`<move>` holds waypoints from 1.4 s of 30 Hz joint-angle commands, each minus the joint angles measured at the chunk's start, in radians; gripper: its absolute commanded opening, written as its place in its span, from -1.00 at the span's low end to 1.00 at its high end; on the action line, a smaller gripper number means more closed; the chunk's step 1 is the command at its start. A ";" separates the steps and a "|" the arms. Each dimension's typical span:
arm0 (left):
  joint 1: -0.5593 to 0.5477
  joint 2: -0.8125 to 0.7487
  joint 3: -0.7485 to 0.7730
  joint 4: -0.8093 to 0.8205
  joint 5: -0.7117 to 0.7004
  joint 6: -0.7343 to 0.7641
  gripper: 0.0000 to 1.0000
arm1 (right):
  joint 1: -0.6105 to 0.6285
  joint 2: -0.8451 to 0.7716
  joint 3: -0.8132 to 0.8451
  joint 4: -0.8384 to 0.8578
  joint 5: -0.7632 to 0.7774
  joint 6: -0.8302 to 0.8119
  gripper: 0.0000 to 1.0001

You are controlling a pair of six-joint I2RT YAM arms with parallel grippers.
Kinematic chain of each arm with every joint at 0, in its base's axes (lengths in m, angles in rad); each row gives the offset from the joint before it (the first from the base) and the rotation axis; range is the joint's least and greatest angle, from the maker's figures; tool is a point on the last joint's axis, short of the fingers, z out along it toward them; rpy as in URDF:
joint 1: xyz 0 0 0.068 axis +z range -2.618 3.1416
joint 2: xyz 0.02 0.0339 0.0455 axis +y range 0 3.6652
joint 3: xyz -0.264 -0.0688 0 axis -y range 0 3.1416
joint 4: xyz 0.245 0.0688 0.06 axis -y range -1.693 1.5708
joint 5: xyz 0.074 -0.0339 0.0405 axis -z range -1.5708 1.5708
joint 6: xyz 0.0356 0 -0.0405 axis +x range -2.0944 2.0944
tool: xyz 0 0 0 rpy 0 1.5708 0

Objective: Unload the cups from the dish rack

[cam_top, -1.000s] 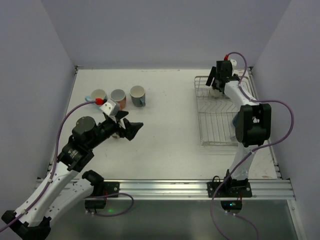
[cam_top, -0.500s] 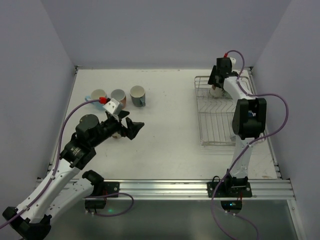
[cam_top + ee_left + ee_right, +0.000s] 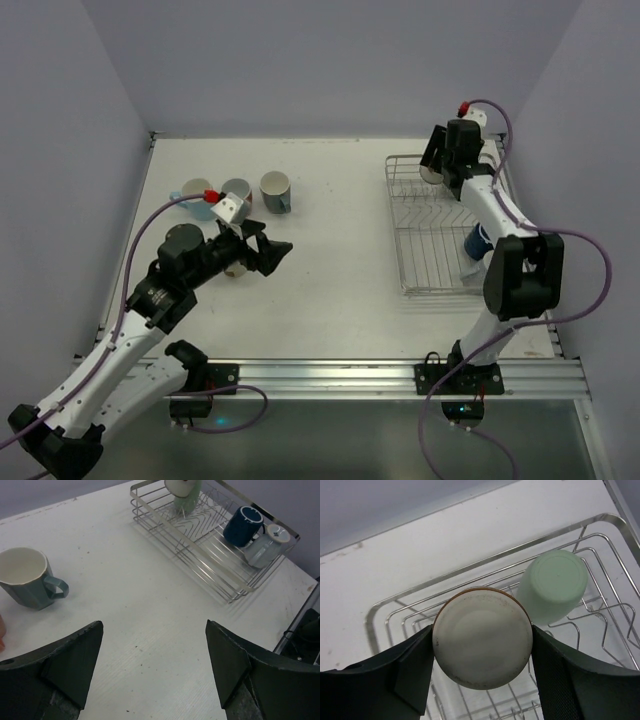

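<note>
**A:** Where is the right pincer (image 3: pixel 481 642)?

**B:** Over the far left corner of the dish rack (image 3: pixel 430 255), clamped on a cream cup (image 3: pixel 481 635). The cup is upside down with its base toward the wrist camera, and one finger presses against each side.

**A:** Is the cup clear of the wires?

**B:** I cannot tell. A pale green cup (image 3: pixel 554 582) sits inverted in the rack just beside it.

**A:** What else is in the rack?

**B:** A dark blue cup (image 3: pixel 243 525) and a pale grey cup (image 3: pixel 265 549), side by side along the rack's right side, well apart from the other two.

**A:** And the left pincer (image 3: pixel 154 630)?

**B:** Spread wide and holding nothing. It hangs over the worktop (image 3: pixel 340 230), left of centre.

**A:** Are there cups on the worktop?

**B:** A grey-teal cup (image 3: pixel 25 582) stands upright there. In the overhead view a salmon cup (image 3: pixel 237 190) and a light blue cup (image 3: pixel 197 190) line up to its left. All three stand in the far left part, well apart from the rack.
</note>
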 commanded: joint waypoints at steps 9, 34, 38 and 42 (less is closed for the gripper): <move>0.000 0.137 0.064 0.292 0.208 -0.259 0.58 | 0.114 -0.566 -0.403 0.233 -0.246 0.192 -0.33; -0.031 0.421 -0.039 0.843 0.371 -0.674 0.00 | 0.416 -0.701 -0.881 1.011 -0.860 0.802 -0.34; -0.039 0.424 -0.065 0.926 0.394 -0.704 -0.33 | 0.427 -0.638 -0.885 1.101 -0.878 0.842 -0.33; -0.039 0.371 -0.073 0.895 0.350 -0.662 -1.00 | 0.431 -0.610 -0.896 1.135 -0.877 0.867 0.12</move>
